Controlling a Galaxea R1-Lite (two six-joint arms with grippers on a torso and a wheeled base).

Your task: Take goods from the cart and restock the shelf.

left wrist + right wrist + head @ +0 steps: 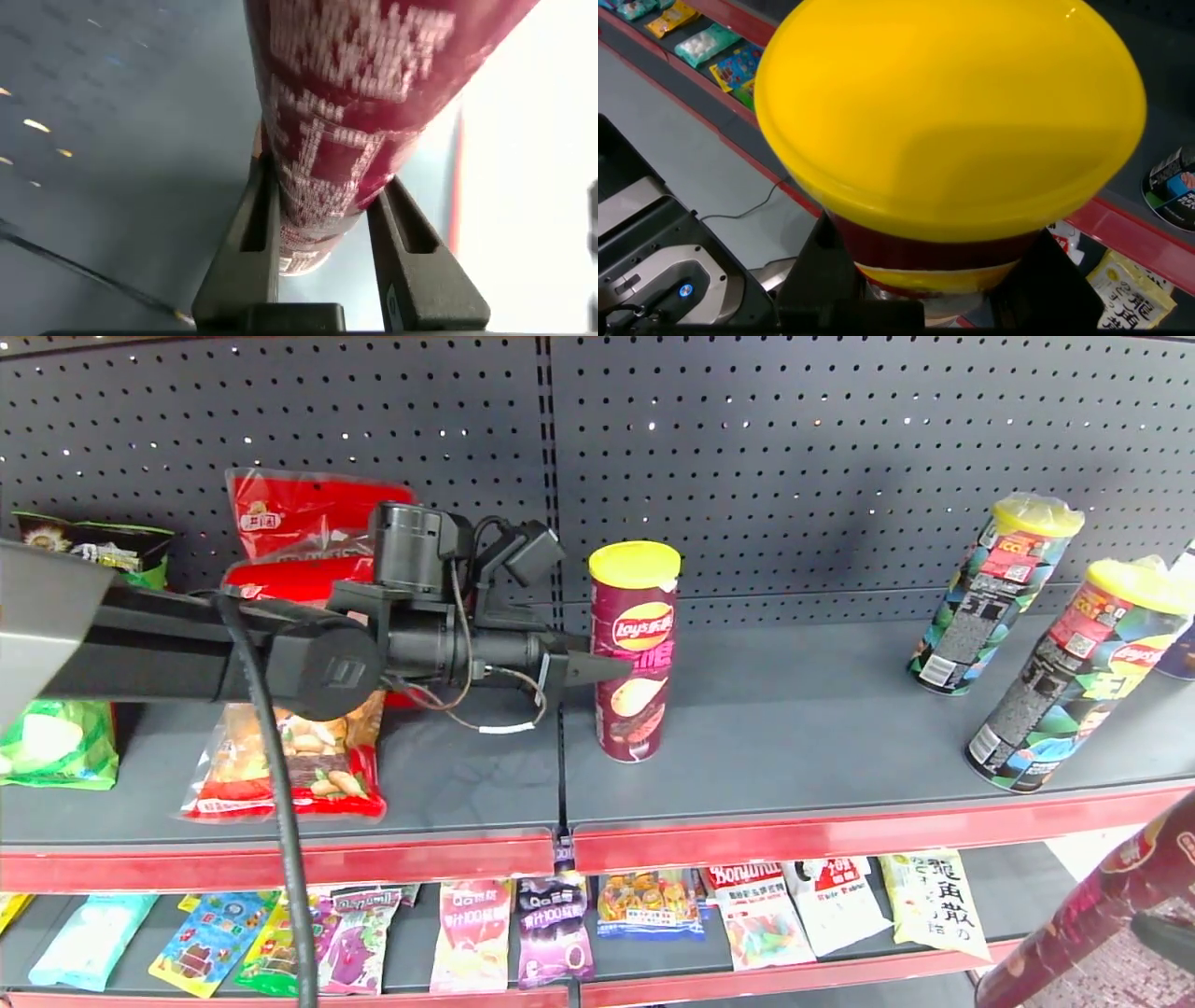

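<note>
Maroon cylindrical chip can with yellow plastic lid (635, 653) stands upright on the grey metal shelf (794, 728). The left gripper (611, 667) is clamped round its middle, we judge to steady the placement. The right gripper (924, 294) is closed on a second yellow-lidded maroon can (1102, 905), held low, apparently waiting for its slot.

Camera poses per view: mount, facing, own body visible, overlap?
Head: on the head, facing forward-down at shelf; left arm shows, left tool gripping standing can.
Left wrist: on left arm, facing along its fingers at that can.
Right wrist: on right arm, facing over yellow lid of held can; right tool beneath.
Shared: head and left wrist, standing can.
</note>
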